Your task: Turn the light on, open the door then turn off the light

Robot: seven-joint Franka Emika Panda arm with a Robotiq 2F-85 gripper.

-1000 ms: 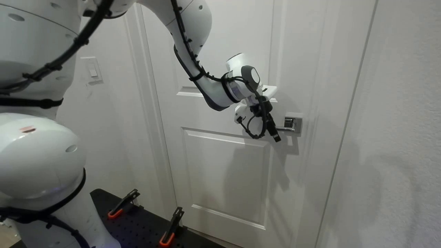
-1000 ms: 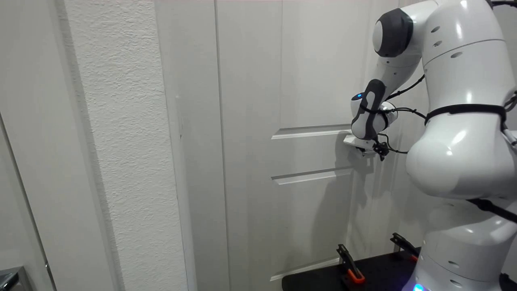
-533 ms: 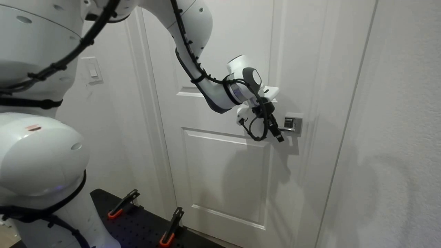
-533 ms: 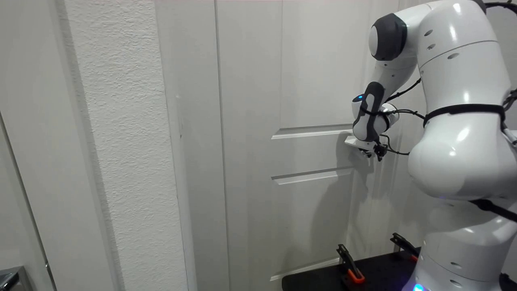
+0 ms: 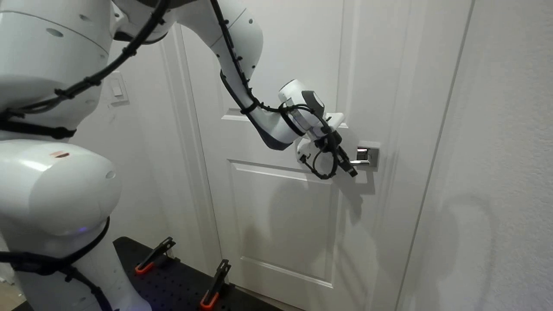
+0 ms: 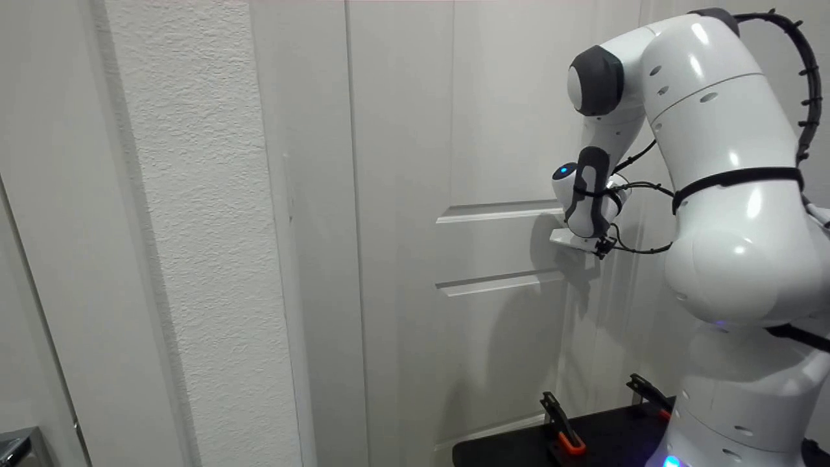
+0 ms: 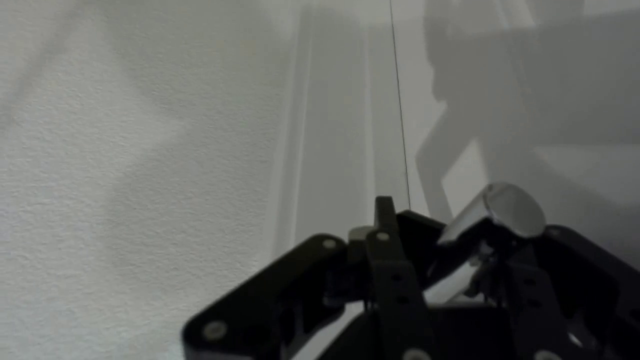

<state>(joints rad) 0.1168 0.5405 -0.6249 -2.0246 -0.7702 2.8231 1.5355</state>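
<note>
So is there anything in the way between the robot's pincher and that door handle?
Nothing visible. In an exterior view the gripper is right at the free end of the silver lever handle on the white door, with no object showing between them. Whether they touch, I can't tell.

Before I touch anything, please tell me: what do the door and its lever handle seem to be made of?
Door: perhaps painted wood or moulded board; smooth white surface with panel relief, but the core is hidden. Lever handle: probably polished metal, perhaps chromed; silvery, with bright highlights.

White door (image 5: pixel 268 203) and switch (image 5: pixel 116 87), silver handle (image 5: pixel 366 160), black-and-orange clamps (image 5: pixel 215 284).
</note>
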